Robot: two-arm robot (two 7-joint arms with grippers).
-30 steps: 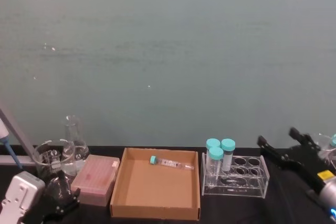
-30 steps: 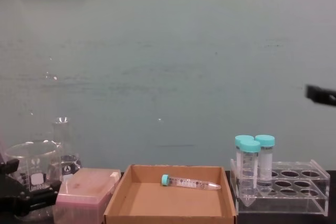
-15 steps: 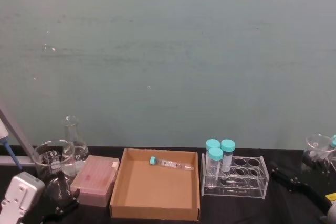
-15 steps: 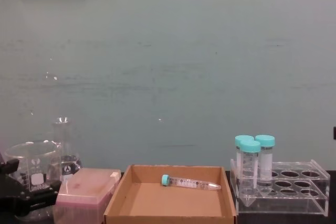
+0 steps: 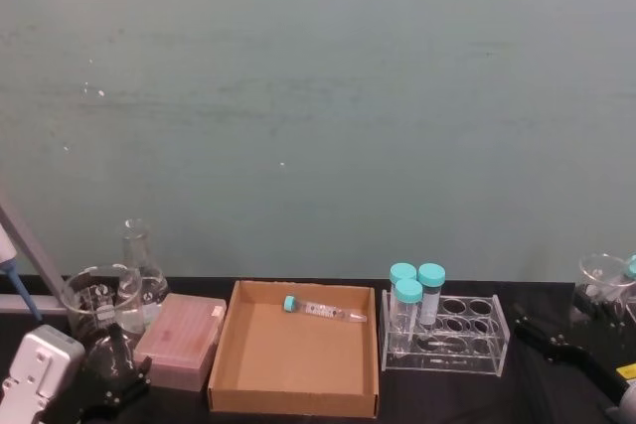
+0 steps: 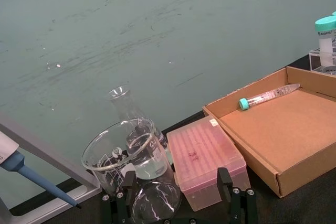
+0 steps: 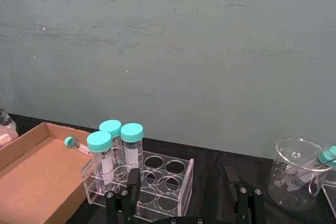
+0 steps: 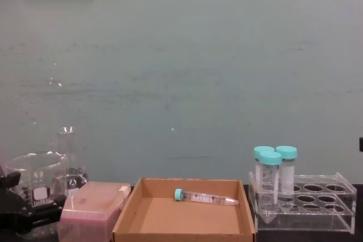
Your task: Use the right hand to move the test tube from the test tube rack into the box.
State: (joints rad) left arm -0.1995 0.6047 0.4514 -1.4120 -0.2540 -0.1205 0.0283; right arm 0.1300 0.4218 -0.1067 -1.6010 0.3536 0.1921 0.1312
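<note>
The test tube, slim with a small teal cap, lies flat on its side inside the brown cardboard box, near the far wall. The chest view shows the test tube in the box too. Right of the box stands the clear test tube rack, holding three wider teal-capped tubes at its left end. My right gripper sits low at the right, beside the rack; the right wrist view shows the gripper open and holding nothing. My left gripper rests at the lower left.
A pink lidded plastic box, a glass beaker and a conical flask stand left of the cardboard box. Another beaker holding a teal-capped tube is at the far right. A pipette stand lies at the left edge.
One second ago my right gripper was higher and closer to the rack. It has dropped and pulled back to the lower right. The test tube has stayed in the box.
</note>
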